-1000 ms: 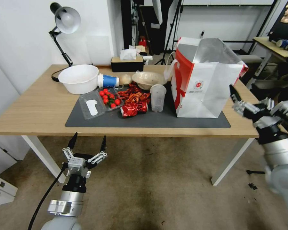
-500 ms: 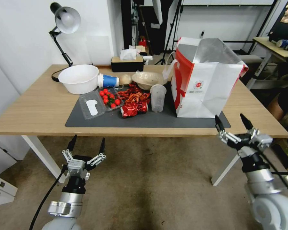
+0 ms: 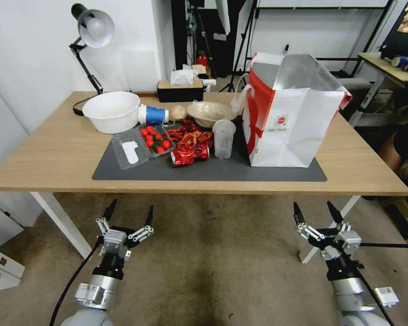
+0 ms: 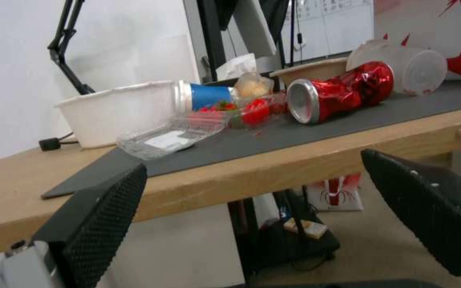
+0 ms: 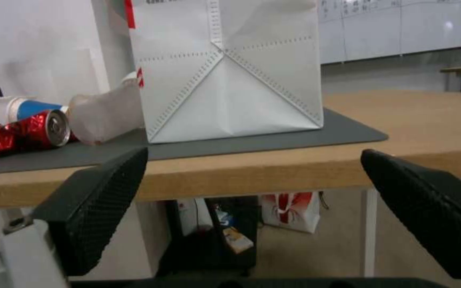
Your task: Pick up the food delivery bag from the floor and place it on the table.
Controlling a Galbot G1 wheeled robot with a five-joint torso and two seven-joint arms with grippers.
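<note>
The food delivery bag (image 3: pixel 290 113) stands upright on the right end of the dark mat (image 3: pixel 213 171) on the table (image 3: pixel 54 149). It is white and red, with its foil-lined mouth open. No gripper touches it. My right gripper (image 3: pixel 315 213) hangs open below the table's front edge, over the floor (image 3: pixel 213 267), in front of the bag. In the right wrist view its open gripper (image 5: pixel 254 152) faces the bag's white base (image 5: pixel 230 88). My left gripper (image 3: pixel 129 213) is open too, low before the table's left half, with nothing between its fingers (image 4: pixel 102 224).
On the mat and tabletop lie a white bowl (image 3: pixel 111 111), a blue cup (image 3: pixel 153 114), a tomato tray (image 3: pixel 143 145), a crushed red can (image 3: pixel 189 154), a clear cup (image 3: pixel 224 138), a paper bowl (image 3: pixel 210 112) and a tissue box (image 3: pixel 180 89). White table legs (image 3: pixel 324 233) stand near both grippers.
My right gripper has dropped from beside the bag at table height to below the table's front edge. The left gripper has sunk slightly. The bag has stayed put.
</note>
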